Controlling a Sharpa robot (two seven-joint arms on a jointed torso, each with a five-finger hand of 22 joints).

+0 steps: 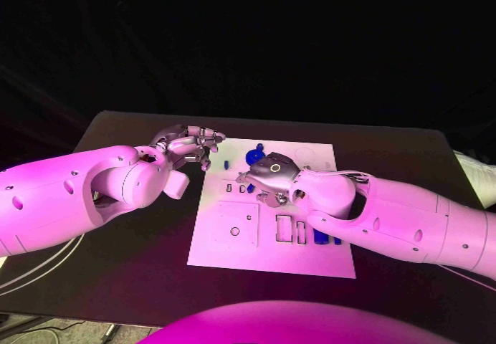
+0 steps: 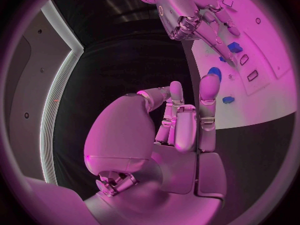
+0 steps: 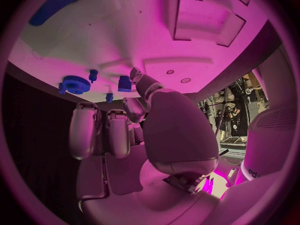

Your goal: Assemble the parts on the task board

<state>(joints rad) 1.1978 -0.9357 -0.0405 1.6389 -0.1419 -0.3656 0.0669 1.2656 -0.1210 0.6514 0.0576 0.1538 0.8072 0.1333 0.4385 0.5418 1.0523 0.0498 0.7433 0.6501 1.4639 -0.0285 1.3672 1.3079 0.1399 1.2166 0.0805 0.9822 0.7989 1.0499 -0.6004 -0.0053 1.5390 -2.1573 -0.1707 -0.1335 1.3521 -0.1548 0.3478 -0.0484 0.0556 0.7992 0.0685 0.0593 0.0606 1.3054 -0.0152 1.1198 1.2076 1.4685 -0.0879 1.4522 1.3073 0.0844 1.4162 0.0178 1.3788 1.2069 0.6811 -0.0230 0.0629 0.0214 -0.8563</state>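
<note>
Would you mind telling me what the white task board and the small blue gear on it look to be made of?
White task board: probably matte plastic; smooth surface with cleanly cut recesses, no glare. Small blue gear: likely moulded or printed plastic; uniform saturated colour, crisp teeth.

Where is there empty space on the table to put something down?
Bare black table lies left of the task board, below the left arm. It is crowded at the board's far end, round the blue parts and both robot hands.
</note>
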